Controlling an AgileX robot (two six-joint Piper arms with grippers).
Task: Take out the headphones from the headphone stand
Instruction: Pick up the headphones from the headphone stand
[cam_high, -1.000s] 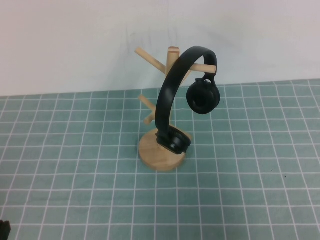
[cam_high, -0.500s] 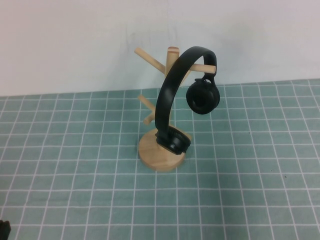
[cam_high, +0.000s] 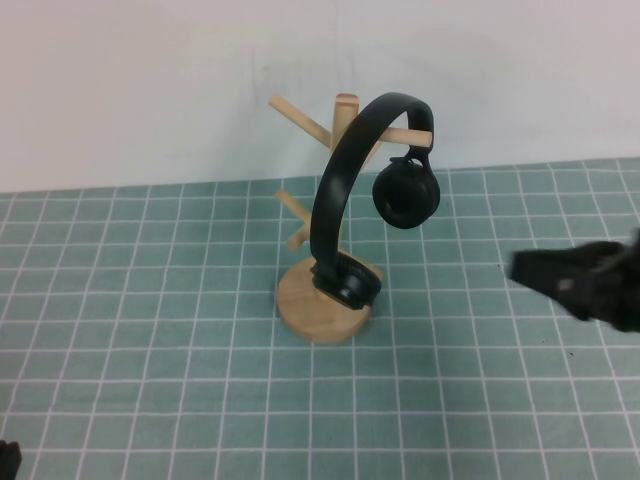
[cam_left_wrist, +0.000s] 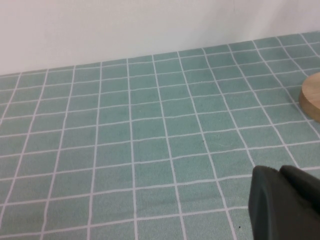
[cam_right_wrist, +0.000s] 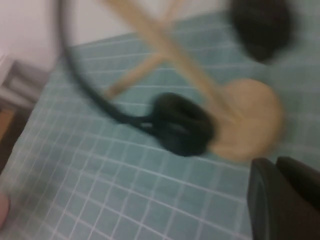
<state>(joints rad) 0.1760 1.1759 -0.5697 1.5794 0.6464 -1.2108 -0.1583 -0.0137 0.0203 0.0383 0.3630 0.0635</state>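
The black headphones (cam_high: 335, 180) hang on the light wooden headphone stand (cam_high: 308, 308). The headband lies over an upper peg, one ear cup (cam_high: 405, 195) hangs free and the other (cam_high: 348, 282) rests by the disc base. My right gripper (cam_high: 535, 268) is shut and empty, low over the mat to the right of the stand and pointing at it. In the right wrist view (cam_right_wrist: 275, 164) it faces the lower ear cup (cam_right_wrist: 182, 125) and the base (cam_right_wrist: 250, 120). My left gripper (cam_left_wrist: 277, 172) is shut and empty at the near left corner (cam_high: 6, 455).
A green mat with a white grid (cam_high: 180, 340) covers the table. A white wall (cam_high: 150, 90) stands close behind the stand. The edge of the stand's base (cam_left_wrist: 312, 97) shows in the left wrist view.
My right arm has come into view from the right edge and moved left toward the stand. The headphones, the stand and the left arm have not moved.
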